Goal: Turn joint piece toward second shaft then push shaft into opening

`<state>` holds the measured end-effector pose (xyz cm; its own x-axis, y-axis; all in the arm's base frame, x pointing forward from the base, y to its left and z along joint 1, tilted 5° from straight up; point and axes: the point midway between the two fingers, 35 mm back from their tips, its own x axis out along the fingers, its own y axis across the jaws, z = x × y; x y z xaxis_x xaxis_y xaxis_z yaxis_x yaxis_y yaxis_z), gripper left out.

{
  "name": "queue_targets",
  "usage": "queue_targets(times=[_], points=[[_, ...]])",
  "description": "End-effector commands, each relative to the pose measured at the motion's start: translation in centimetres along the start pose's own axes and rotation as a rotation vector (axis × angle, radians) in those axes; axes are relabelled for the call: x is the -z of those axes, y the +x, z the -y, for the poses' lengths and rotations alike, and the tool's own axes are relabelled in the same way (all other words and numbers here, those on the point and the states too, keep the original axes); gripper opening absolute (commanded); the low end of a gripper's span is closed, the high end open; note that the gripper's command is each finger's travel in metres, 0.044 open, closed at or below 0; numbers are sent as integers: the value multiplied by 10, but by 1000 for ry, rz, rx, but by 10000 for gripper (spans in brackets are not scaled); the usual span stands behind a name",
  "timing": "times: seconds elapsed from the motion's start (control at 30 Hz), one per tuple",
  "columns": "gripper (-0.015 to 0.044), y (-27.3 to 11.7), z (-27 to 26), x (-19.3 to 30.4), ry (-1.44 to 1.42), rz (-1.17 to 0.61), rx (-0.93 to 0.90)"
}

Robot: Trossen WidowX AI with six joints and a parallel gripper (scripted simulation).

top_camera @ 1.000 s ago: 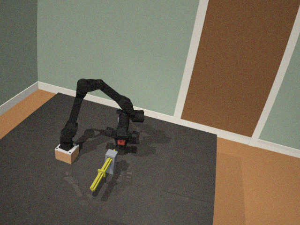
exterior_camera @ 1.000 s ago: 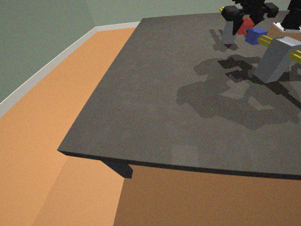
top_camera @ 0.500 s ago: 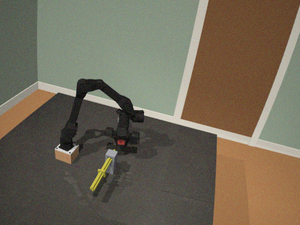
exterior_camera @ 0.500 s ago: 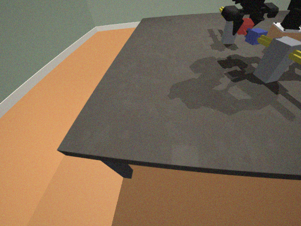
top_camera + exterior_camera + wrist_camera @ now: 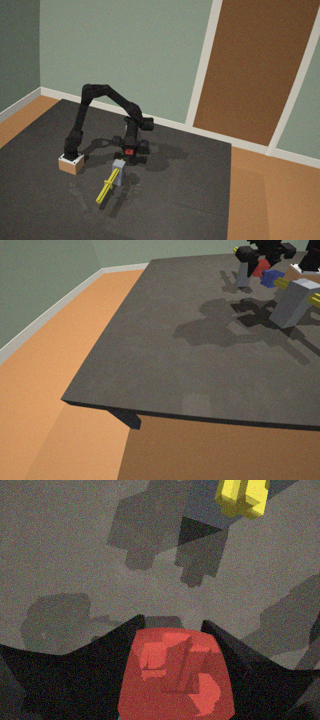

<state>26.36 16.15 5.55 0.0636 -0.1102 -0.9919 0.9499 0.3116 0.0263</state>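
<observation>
My gripper (image 5: 260, 268) (image 5: 172, 623) is shut on the red joint piece (image 5: 129, 151) (image 5: 262, 265) (image 5: 175, 672), with one black finger on each side. A blue part (image 5: 271, 278) sits beside the red piece in the exterior view. The second shaft (image 5: 104, 190) (image 5: 281, 283) (image 5: 243, 496) is yellow, with a crossbar. It runs through a grey block (image 5: 119, 178) (image 5: 289, 304). Its near end is apart from the red piece in the wrist view. Another grey block (image 5: 242, 277) stands behind the finger, with a yellow shaft end (image 5: 235, 250) behind it. The direction of the opening is unclear.
The dark table top (image 5: 193, 186) (image 5: 155, 364) carries the blocks. The arm's base (image 5: 71, 165) (image 5: 297, 274) stands beside them. The table's edge shows in the exterior view. Shadows of the arm fall across the table.
</observation>
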Motion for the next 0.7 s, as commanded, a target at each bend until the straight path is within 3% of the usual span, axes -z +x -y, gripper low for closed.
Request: queue_targets(times=[0.0,0.43,0.5,0.67], points=[[182,0,0,0,-3,-3,1],[182,0,0,0,-3,-3,1],[147,0,0,0,0,0,0],[147,0,0,0,0,0,0]])
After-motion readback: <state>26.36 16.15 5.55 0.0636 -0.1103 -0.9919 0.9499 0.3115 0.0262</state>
